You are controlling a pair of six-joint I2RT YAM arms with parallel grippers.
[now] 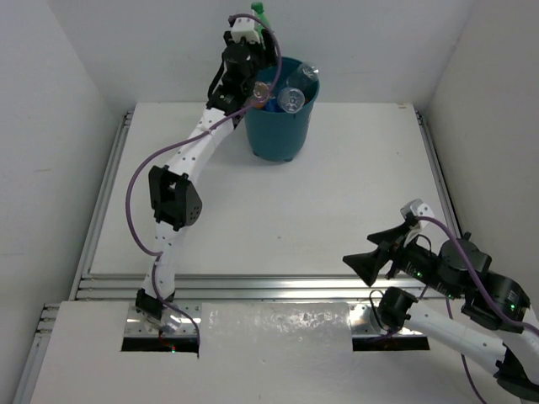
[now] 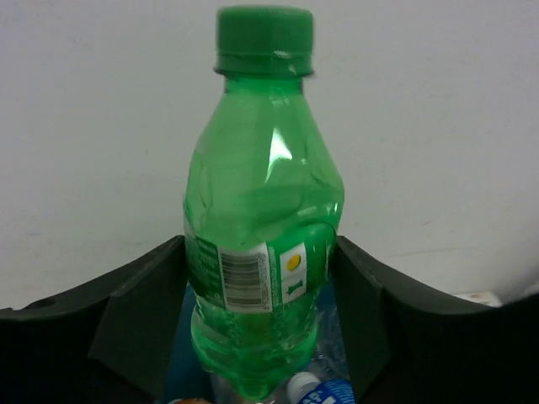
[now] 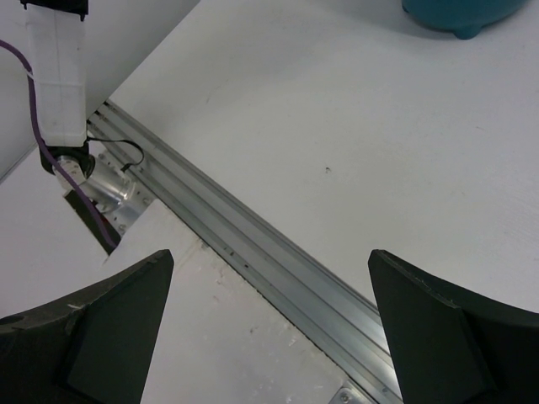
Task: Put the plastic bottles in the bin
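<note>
My left gripper [image 2: 261, 252] is opening around the lower body of a green bottle [image 2: 261, 194] with a green cap, holding it upright above the left side of the teal bin [image 1: 278, 135]. In the top view the bottle's cap [image 1: 259, 10] and upper body show above the gripper [image 1: 255, 34]. Several clear bottles [image 1: 293, 97] lie inside the bin, and one with a blue label [image 2: 337, 391] shows below the green bottle. My right gripper [image 1: 379, 248] is open and empty, well above the table's near right edge [image 3: 271, 257]. The bin's base [image 3: 459, 13] shows at the top of the right wrist view.
The bin stands at the back middle of the white table [image 1: 337, 194]. An aluminium rail [image 1: 278, 289] runs along the near edge. White walls close in the back and both sides. The left arm's base [image 3: 59, 84] shows in the right wrist view.
</note>
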